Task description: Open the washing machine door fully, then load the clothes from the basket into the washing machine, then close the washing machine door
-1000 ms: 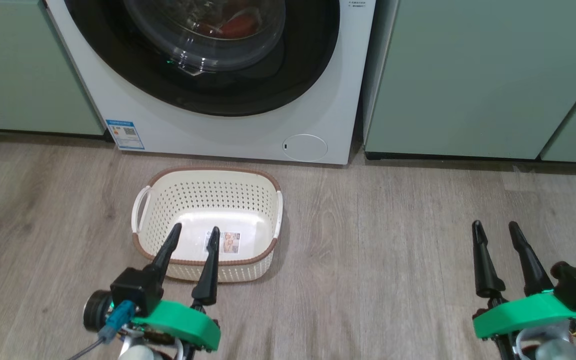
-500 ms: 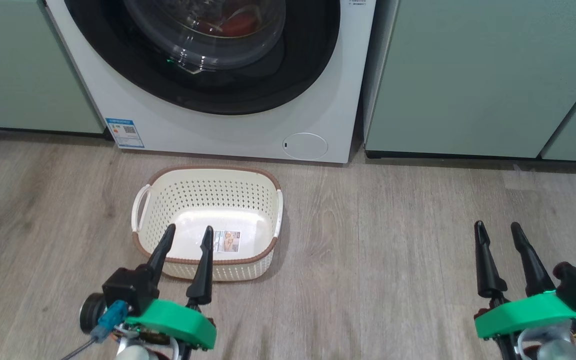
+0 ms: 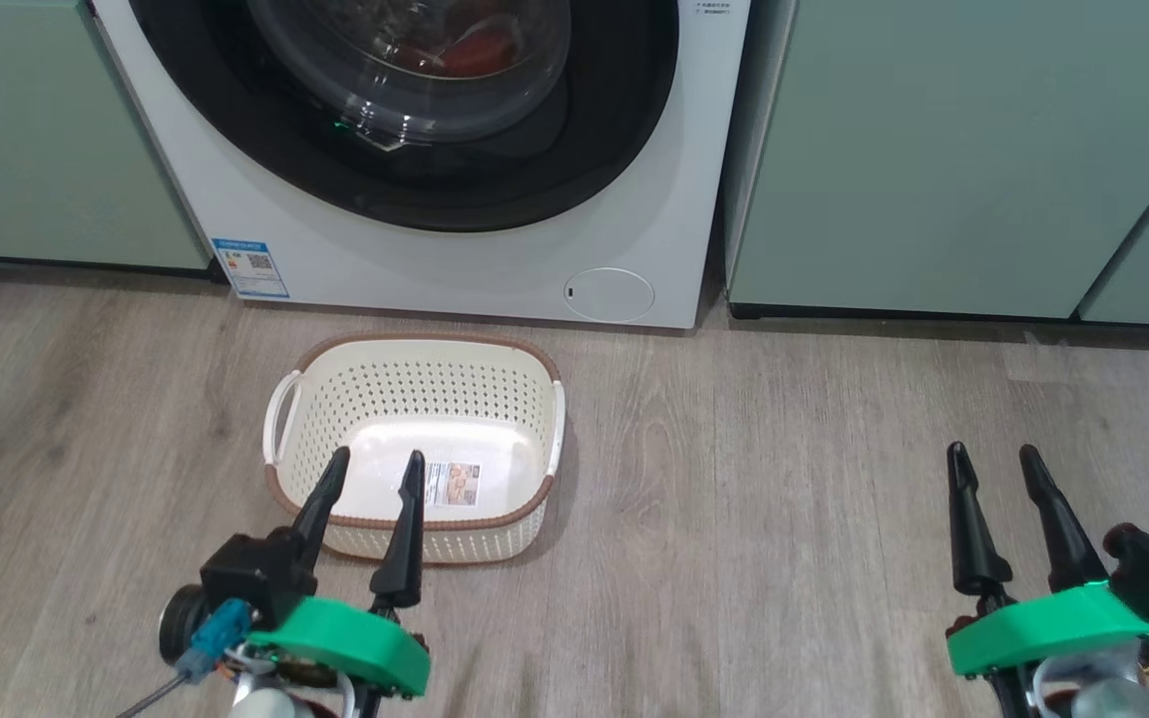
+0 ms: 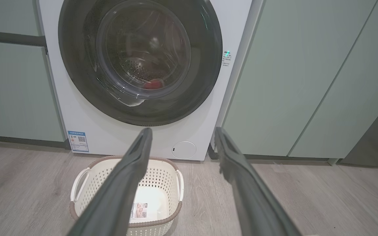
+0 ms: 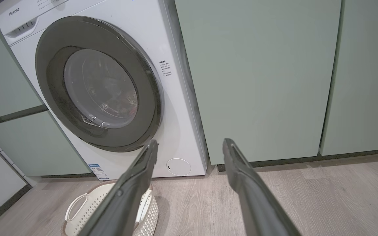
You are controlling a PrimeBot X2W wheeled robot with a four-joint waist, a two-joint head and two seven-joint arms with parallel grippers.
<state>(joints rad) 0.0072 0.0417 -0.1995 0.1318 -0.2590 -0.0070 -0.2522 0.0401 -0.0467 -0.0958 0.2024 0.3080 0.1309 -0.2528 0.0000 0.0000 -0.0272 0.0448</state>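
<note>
The white washing machine (image 3: 415,259) (image 4: 110,131) (image 5: 176,108) stands between green cabinets. Its black-rimmed glass door (image 3: 624,110) (image 4: 205,59) (image 5: 48,75) is closed flat against the front. Red clothes (image 3: 480,50) (image 4: 152,84) show through the glass, inside the drum. The cream basket (image 3: 415,369) (image 4: 87,190) (image 5: 77,209) sits on the floor before the machine, with just a label on its base. My left gripper (image 3: 376,461) (image 4: 182,131) hovers open over the basket's near rim. My right gripper (image 3: 993,454) (image 5: 189,142) is open above bare floor at the right.
Pale green cabinets (image 3: 934,150) flank the machine on both sides. A small round white panel (image 3: 608,294) sits low on the washer front, and a blue sticker (image 3: 250,267) at its lower left. Wood-look floor (image 3: 784,479) spreads around the basket.
My left gripper has barely moved. The right gripper has barely shifted. Door and basket stay as they were.
</note>
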